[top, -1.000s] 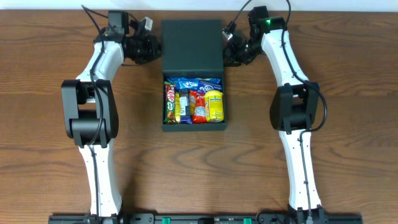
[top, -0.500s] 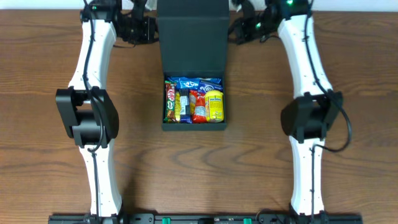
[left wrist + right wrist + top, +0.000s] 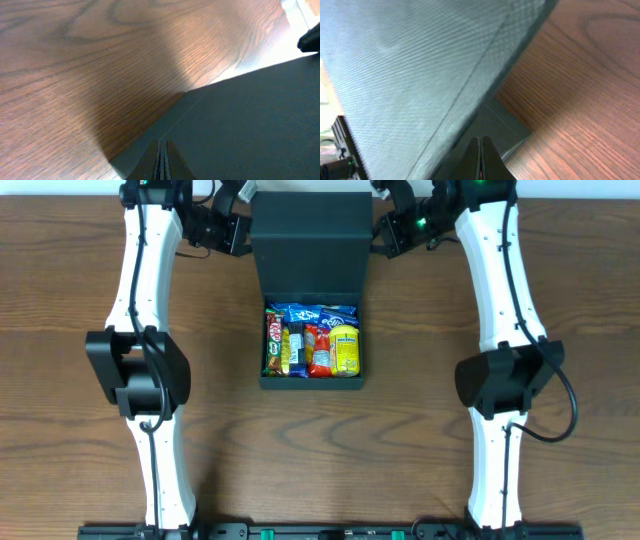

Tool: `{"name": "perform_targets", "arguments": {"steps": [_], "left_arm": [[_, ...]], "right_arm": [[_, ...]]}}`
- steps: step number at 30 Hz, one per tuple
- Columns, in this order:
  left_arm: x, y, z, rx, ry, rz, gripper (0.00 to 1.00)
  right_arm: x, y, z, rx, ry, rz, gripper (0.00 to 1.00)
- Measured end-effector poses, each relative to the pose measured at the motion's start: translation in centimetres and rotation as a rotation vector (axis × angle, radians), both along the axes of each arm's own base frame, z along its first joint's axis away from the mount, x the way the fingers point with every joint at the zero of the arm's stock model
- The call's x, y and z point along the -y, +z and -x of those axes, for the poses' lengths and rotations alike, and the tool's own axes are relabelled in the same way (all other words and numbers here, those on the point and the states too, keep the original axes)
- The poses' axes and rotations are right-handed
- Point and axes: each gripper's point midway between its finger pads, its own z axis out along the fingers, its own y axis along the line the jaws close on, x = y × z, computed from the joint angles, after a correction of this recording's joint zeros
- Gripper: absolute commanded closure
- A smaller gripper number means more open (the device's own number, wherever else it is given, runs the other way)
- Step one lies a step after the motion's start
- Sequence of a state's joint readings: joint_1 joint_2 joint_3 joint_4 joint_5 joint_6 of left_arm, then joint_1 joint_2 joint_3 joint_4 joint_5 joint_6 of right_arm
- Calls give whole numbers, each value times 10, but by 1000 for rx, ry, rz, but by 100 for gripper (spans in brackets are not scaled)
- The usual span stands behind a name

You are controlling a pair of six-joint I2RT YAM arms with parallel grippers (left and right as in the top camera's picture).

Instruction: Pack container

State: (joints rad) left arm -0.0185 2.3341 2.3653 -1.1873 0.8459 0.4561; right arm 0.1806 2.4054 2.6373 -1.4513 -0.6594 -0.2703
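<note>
Words on the snacks [image 3: 311, 340] are looking too small to read. Wrist view edges are cutting off most of the box [image 3: 240, 130], the left claw [image 3: 162, 145] and the right claw [image 3: 480, 141].

The whole worktop [image 3: 60, 380] was viewed straight down from above. The two wrist views were taken close at its far edge, facing inward from the left and right sides of the container [image 3: 312, 383]; its lid [image 3: 310, 245] was shared by all three.
</note>
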Motion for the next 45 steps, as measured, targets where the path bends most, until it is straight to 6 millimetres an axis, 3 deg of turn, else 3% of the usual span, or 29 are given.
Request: {"name": "perform_targets", "arguments": {"steps": [8,15,19,24,38,45], "left_arm": [[-9,49,29,130,-82,-67,94],[-12,71,48,204,-153,-102,94],[-13,75,54,227,-175,-126,94],[-17,81,58,244,-175,-157,94],[-18,83,60,258,-185,-166,94],[-7,79,75,197,-214,-158,94]], "right_arm": [[2,3,16,-21,33,25,99],[-1,30,41,32,111,46,99],[1,40,54,40,141,59,99],[7,36,59,24,149,94,99],[11,34,56,40,143,130,99],[19,30,50,62,124,187,99]]}}
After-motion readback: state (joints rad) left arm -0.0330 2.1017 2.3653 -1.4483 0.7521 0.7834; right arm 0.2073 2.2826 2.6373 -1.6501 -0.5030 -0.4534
